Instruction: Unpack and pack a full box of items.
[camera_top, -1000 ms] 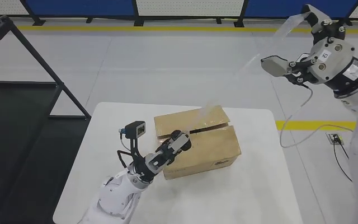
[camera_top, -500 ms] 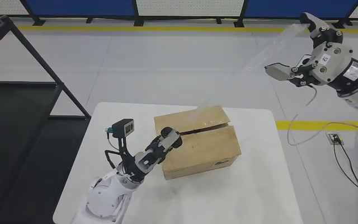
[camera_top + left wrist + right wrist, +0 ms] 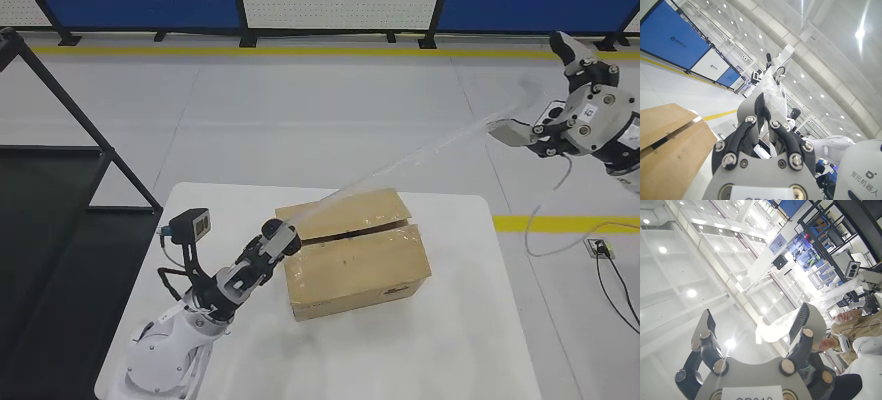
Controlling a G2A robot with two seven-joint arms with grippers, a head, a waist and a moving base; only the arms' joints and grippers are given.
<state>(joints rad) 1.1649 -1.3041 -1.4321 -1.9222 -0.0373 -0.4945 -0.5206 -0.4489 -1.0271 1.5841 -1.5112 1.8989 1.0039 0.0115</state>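
Note:
A brown cardboard box (image 3: 352, 255) sits on the white table (image 3: 450, 340) with its flaps closed. A long strip of clear plastic film stretches taut from the box's left top edge up to the far right. My left gripper (image 3: 280, 238) is at the box's left top corner, shut on the film's lower end (image 3: 770, 85); the left wrist view shows this gripper (image 3: 763, 110) beside the box (image 3: 668, 136). My right gripper (image 3: 535, 90) hangs high beyond the table's far right corner. It (image 3: 755, 323) stands open, and the film (image 3: 772, 330) clings to one finger (image 3: 800, 321).
A black metal frame (image 3: 70, 110) stands on the floor left of the table. A yellow floor line (image 3: 560, 223) runs past the table's right side. The table has bare room in front of the box and to its left.
My left gripper has drawn back from the box top to its left corner. The right gripper has shifted right. The film has gone from loose sheet to a taut narrow strip.

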